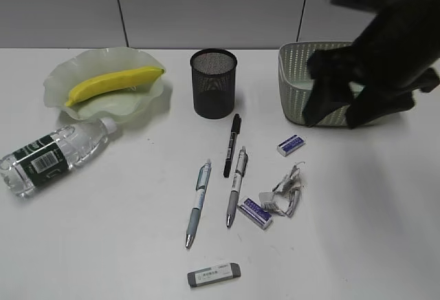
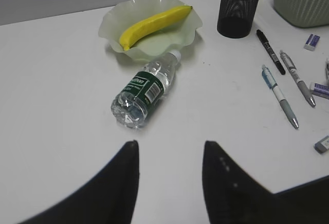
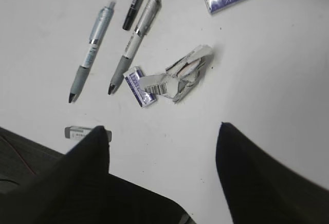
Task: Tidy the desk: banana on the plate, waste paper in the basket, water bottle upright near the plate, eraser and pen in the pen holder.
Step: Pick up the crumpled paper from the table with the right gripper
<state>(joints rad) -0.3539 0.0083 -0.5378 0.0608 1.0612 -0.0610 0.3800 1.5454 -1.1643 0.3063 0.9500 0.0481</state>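
The banana point(image 1: 117, 83) lies in the pale green plate point(image 1: 58, 83) at the back left of the desk point(image 1: 103, 238). In front of it the water bottle point(image 1: 51, 154) lies on its side. The black mesh pen holder point(image 1: 213, 83) stands mid-back, the sage basket point(image 1: 292, 73) back right. Three pens point(image 1: 232, 145) lie in the middle, with the waste paper point(image 1: 285, 193) and a blue-and-white eraser point(image 1: 254, 212) to their right. My right gripper point(image 1: 338, 118) hangs open and empty in front of the basket, above the paper point(image 3: 187, 72). My left gripper point(image 2: 171, 144) is open and empty, short of the bottle point(image 2: 146, 90).
A second blue-and-white eraser point(image 1: 291, 145) lies near the basket, and a grey eraser point(image 1: 214, 274) sits near the front edge. The right arm's dark bulk covers part of the basket. A grey panelled wall runs behind the desk.
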